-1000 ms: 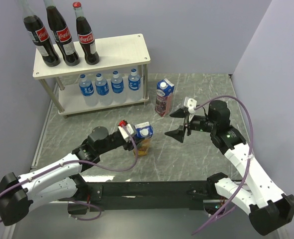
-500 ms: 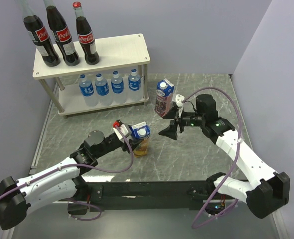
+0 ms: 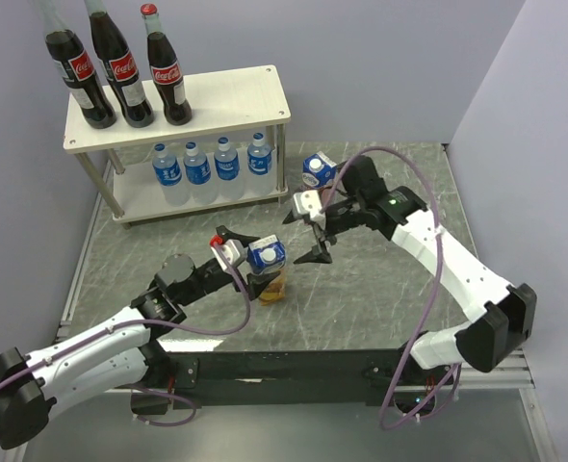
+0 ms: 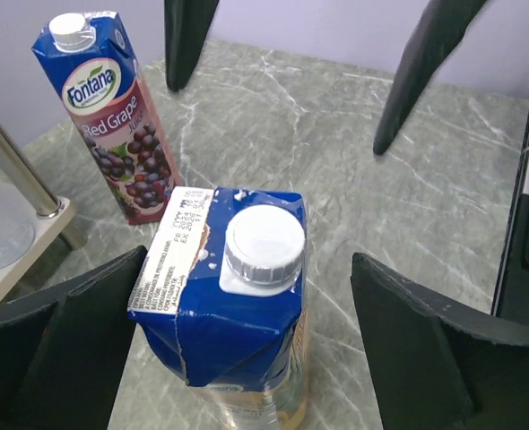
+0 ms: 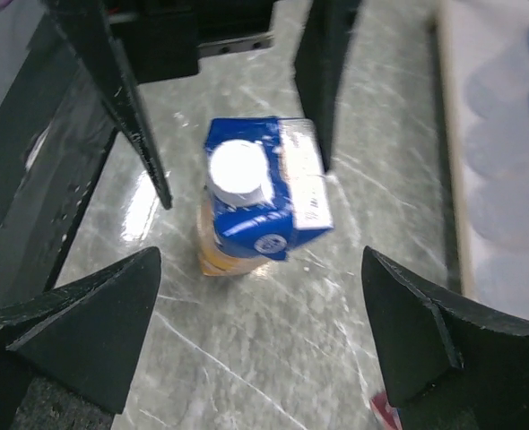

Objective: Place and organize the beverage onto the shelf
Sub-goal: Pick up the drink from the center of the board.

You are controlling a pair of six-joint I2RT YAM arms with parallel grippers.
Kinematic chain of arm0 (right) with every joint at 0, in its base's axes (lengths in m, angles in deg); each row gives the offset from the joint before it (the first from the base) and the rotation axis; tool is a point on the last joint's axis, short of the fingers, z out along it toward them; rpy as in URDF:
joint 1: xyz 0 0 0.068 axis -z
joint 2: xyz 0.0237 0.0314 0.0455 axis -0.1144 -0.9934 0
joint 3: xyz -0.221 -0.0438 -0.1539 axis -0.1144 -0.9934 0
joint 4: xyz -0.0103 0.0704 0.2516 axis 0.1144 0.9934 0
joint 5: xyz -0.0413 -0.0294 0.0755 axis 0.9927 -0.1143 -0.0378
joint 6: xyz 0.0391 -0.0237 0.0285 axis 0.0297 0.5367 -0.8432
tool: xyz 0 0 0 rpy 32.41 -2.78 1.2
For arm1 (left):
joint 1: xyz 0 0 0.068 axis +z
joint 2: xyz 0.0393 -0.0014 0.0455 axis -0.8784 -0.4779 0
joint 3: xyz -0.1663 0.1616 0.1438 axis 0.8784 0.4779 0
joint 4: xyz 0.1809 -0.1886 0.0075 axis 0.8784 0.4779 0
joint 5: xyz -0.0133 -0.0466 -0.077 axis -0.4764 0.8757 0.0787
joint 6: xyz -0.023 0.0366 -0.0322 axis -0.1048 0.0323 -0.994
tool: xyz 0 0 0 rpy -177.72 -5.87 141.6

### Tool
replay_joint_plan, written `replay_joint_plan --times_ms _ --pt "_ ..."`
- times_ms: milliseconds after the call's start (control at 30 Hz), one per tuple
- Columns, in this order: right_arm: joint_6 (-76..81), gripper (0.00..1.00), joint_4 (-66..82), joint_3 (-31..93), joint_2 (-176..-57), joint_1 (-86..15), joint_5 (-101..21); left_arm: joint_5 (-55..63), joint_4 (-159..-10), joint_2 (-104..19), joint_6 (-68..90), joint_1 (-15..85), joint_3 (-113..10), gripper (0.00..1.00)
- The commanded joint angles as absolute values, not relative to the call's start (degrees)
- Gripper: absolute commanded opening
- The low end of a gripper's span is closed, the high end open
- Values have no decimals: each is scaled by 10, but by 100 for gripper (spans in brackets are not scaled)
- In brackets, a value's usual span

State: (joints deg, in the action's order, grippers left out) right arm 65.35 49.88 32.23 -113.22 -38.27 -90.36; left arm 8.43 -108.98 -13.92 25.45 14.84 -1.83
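**7 of 9 drinks shelved, 2 juice cartons to go**

The shelf point(image 3: 236, 91) stands at the far left of the table point(image 3: 380, 289) and already carries most of the beverage set. The 3 cola bottles point(image 3: 122, 72) stand in a row at the left end of its top board. The 4 water bottles point(image 3: 212, 164) line up side by side on the lower board. That part looks finished and tidy, and the right half of the top board is bare.

Neither of the 2 cartons is on the shelf yet. The yellow juice carton point(image 4: 238, 313) stands on the table near the middle, well apart from the shelf. The left gripper point(image 4: 251, 260) brackets it with its fingers spread wide, a clear gap on one side only, so nothing is gripped. The right gripper point(image 5: 263, 260) hangs above the same carton from the far right, its fingers also wide apart and holding nothing.

The purple juice carton point(image 4: 112, 125) stands upright on the table just beside the shelf's right legs. In the top view the right arm covers much of it, so I cannot tell whether it touches the leg.

By my reading, about three quarters of the job is done. Both cartons have yet to be lifted onto the shelf, most likely onto the free stretch of the top board, since they look too tall for the lower tier.
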Motion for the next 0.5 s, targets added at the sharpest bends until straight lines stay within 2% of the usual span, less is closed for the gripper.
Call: replay_joint_plan --times_ms 0,467 --pt "729 98 562 344 -1153 -406 -887 102 -1092 -113 244 146 -48 99" --pt "676 98 522 374 -1217 -440 -869 19 -898 21 135 146 -80 99"
